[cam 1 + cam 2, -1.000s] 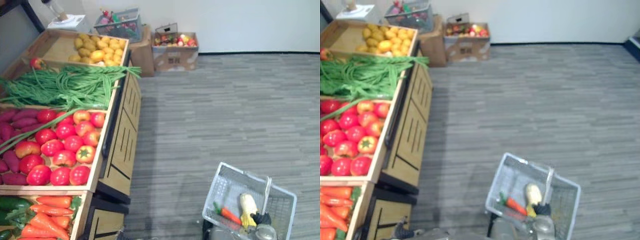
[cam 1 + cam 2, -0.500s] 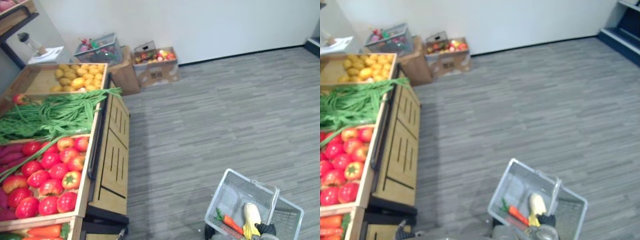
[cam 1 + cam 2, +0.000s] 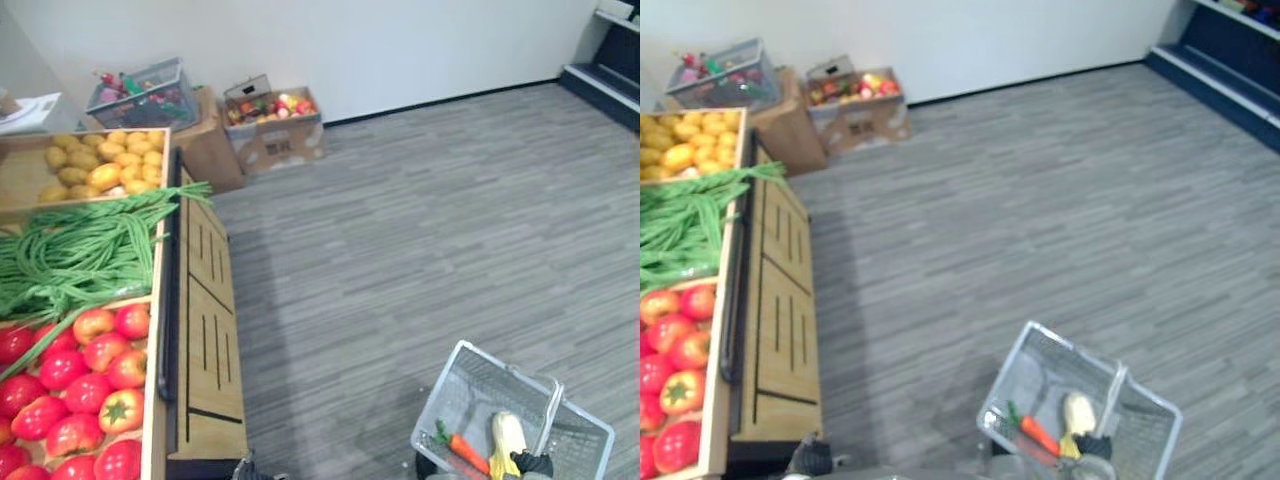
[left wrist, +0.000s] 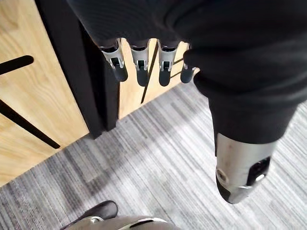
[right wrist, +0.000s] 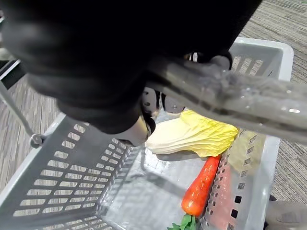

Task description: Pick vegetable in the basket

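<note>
Two vegetables, an orange carrot (image 5: 201,184) with green leaves and a pale yellow cabbage (image 5: 192,139), lie together in the grey basket (image 3: 455,385), lower right in the eye views, just under the right hand (image 5: 96,72) curled round its handle (image 5: 230,96). The left wrist view shows the left hand (image 4: 140,67), fingers straight and empty, by a wooden stand (image 4: 29,96).
</note>
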